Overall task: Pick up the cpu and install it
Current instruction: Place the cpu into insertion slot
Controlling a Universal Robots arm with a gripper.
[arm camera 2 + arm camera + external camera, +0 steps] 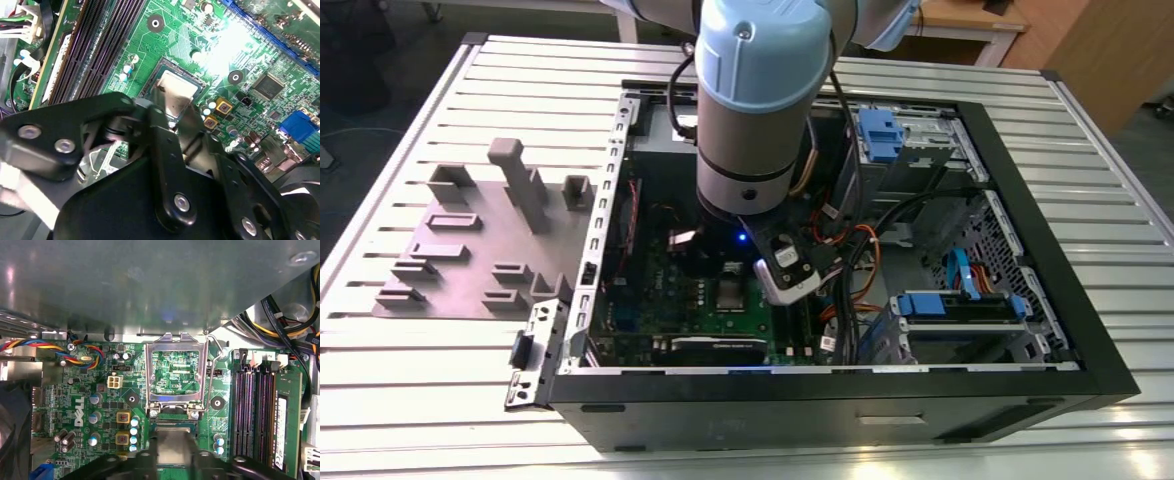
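Note:
The cpu [176,92] is a flat silver square lying in the motherboard socket [150,80], level with its frame. My gripper [175,114] reaches down over it with its black fingers part open, not yet shut on the chip. In the first wrist view the cpu [172,442] shows between the same fingers [150,457], just below the raised socket load plate [175,367]. In the exterior view my arm [761,110] stands upright inside the open computer case [1047,210], over the motherboard [720,315].
The socket lever [220,365] stands up beside the load plate. Memory slots [250,410] run along one side of the socket, and coloured cables [30,346] lie on the other. Blue drive bays [961,305] and wires crowd the case. A grey fixture plate [474,245] lies at the exterior view's left.

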